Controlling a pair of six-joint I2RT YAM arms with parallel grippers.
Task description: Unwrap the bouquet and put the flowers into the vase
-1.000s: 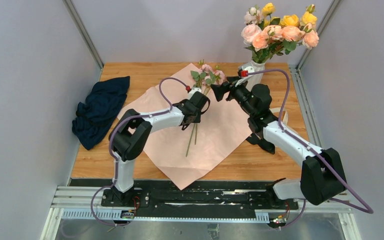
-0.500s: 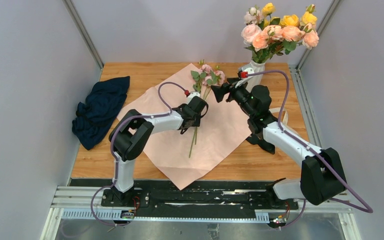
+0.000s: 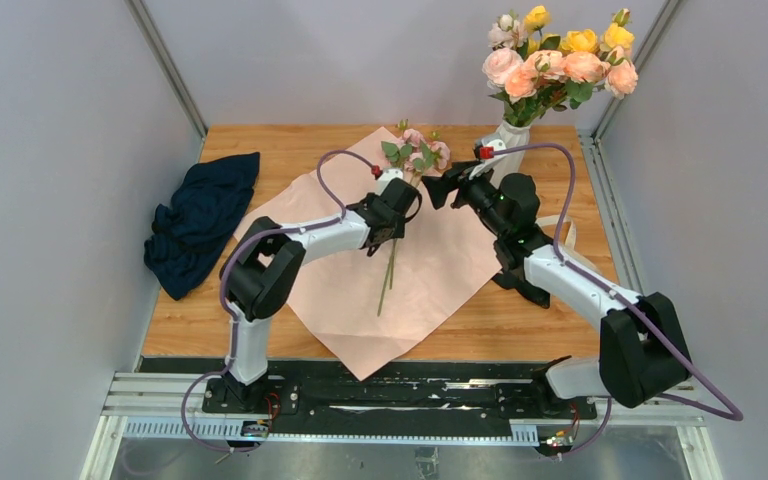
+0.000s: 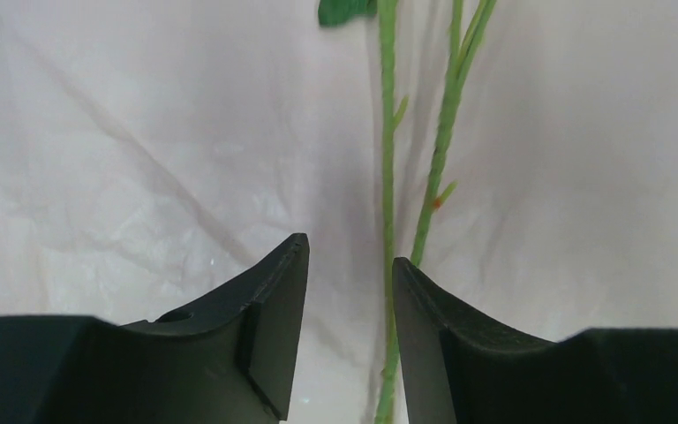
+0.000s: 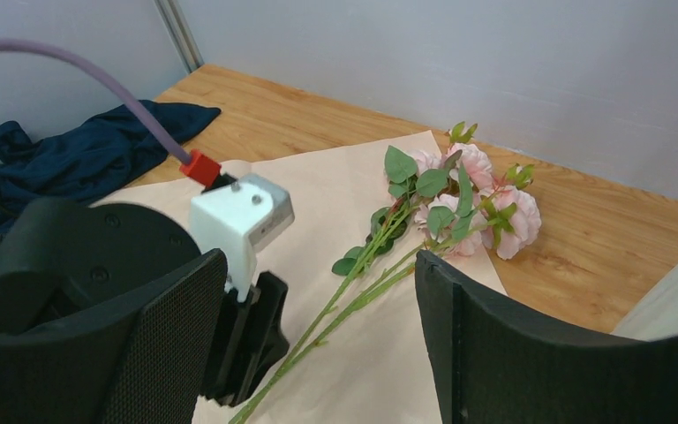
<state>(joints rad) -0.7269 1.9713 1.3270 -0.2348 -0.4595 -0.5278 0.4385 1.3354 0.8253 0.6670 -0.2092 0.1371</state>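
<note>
I'm reading the scene from the left wall across. A dark blue cloth is lying bunched there, spilling over the left edge of the wooden table. The left corner of the opened pink paper is reaching just beside it, so little bare wood is showing on that side. The paper is lying flat like a diamond, and its near corner is poking past the table's near edge toward the arm bases.

The left gripper is hovering over the middle of the sheet with its jaws partly apart, gripping nothing. In the left wrist view one green stem of the flowers is running up through the gap, close to the finger on the right of that view, while a second stem is passing behind that finger. I cannot tell whether the fingertips are touching the paper.

The flowers are lying on the paper, stems pointing toward me and pink heads at the sheet's far corner. In the right wrist view one bloom is resting over the paper's edge on bare wood.

The right gripper is hanging just right of those heads, jaws spread wide and empty, between the flowers and the vase. The vase is standing upright by the far right corner, holding yellow and peach roses, close to the right wall. Bare paper is lying open between the two arms, nearer to me.
</note>
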